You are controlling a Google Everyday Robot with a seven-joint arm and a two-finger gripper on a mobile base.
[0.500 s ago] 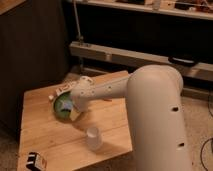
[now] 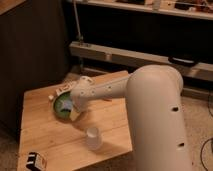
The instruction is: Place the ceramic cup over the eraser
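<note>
The ceramic cup (image 2: pixel 92 137) is small, white and handleless, and stands upright near the front edge of the wooden table (image 2: pixel 110 117). The eraser (image 2: pixel 36 161) is a small black block with white marks, lying at the table's front left corner, well apart from the cup. My gripper (image 2: pixel 69 108) reaches left from the big white arm (image 2: pixel 107 91) and hangs over the green bowl, far behind and left of the cup. It is touching neither the cup nor the eraser.
A round green bowl (image 2: pixel 60 106) sits at the table's back left, partly hidden by the gripper. A whitish strip (image 2: pixel 64 89) lies behind it. The robot's white body (image 2: pixel 157 115) stands to the right. A dark cabinet and a shelf rail stand behind the table.
The arm's wrist has stayed in place over the green bowl. The cup and the eraser have not moved.
</note>
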